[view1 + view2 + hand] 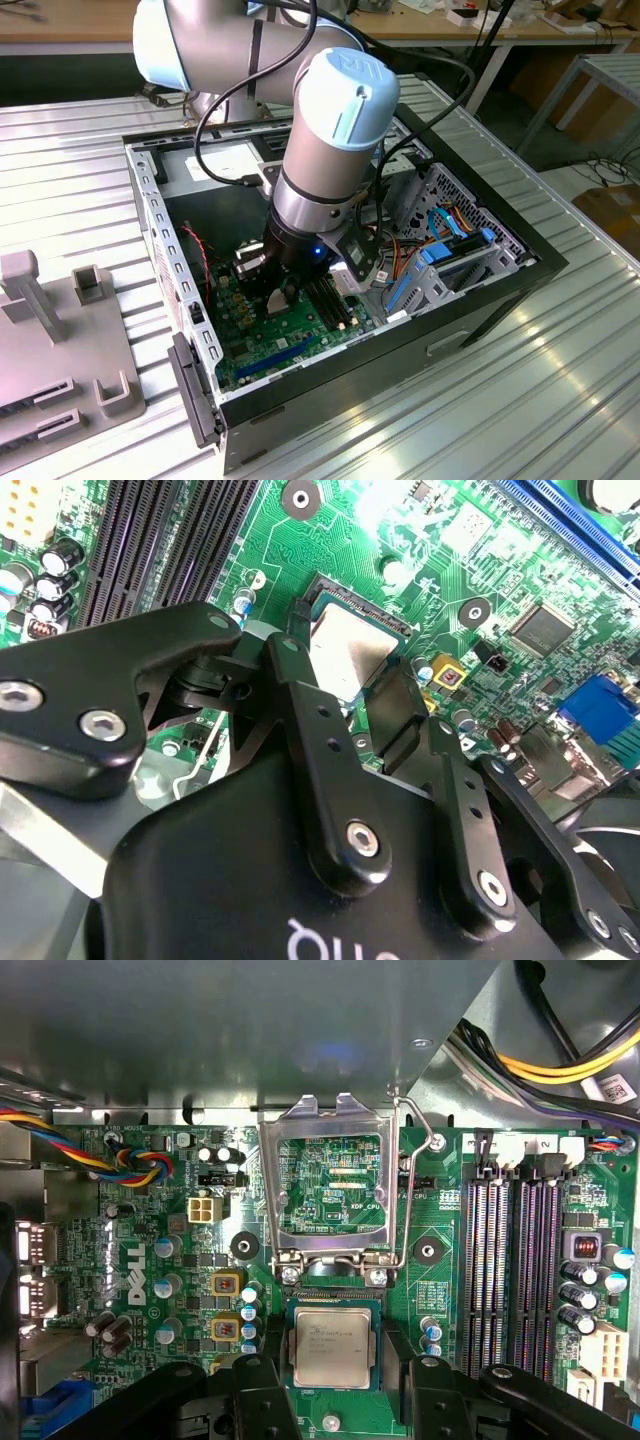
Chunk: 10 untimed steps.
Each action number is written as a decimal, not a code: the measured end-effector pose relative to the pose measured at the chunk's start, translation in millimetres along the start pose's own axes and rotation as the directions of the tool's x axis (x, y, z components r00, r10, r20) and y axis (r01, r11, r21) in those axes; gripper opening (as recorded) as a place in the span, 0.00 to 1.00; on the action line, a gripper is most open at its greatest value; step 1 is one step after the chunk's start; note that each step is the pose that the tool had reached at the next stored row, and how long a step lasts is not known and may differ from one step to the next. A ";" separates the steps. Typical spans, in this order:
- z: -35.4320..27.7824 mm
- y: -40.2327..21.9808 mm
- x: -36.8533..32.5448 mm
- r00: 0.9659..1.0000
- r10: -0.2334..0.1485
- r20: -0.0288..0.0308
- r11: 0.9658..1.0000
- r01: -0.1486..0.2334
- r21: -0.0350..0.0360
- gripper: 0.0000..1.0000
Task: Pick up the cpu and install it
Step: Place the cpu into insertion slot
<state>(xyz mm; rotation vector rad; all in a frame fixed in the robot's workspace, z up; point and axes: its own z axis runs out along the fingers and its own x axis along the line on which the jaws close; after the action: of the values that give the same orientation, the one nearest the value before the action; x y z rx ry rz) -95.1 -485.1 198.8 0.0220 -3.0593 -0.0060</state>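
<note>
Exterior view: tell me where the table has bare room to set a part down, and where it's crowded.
Free: the wide ribbed table on the exterior view's right of the case, and the patch between the case and the grey fixture. Crowded: inside the case, where the tool hangs over the motherboard beside cables.

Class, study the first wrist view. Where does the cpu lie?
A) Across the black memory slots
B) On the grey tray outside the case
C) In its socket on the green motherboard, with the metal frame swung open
C: the cpu lies flat in the socket on the motherboard, its silver top uncovered, with the metal frame swung up off it.
</note>
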 end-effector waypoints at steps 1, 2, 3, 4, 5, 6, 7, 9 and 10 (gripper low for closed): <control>0.0 0.0 0.0 1.000 0.000 0.000 1.000 0.000 0.000 0.47; 0.1 0.0 0.0 1.000 0.000 0.000 1.000 0.000 0.000 0.47; 0.1 0.0 0.0 1.000 0.000 0.000 1.000 0.000 0.000 0.47; 0.2 0.0 0.0 1.000 0.000 0.000 1.000 0.000 0.000 0.47; 0.2 0.0 0.0 1.000 0.000 0.000 1.000 0.000 0.000 0.47; 0.3 0.0 0.0 1.000 0.000 0.000 1.000 0.000 0.000 0.47; 0.3 0.0 0.0 1.000 0.000 0.000 1.000 0.000 0.000 0.47; 0.4 0.0 0.0 1.000 0.000 0.000 1.000 0.000 0.000 0.47; 0.4 0.0 0.0 1.000 0.000 0.000 1.000 0.000 0.000 0.47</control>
<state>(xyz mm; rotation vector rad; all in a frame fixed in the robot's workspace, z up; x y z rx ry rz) -95.1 -485.1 198.4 0.0220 -3.0593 -0.0060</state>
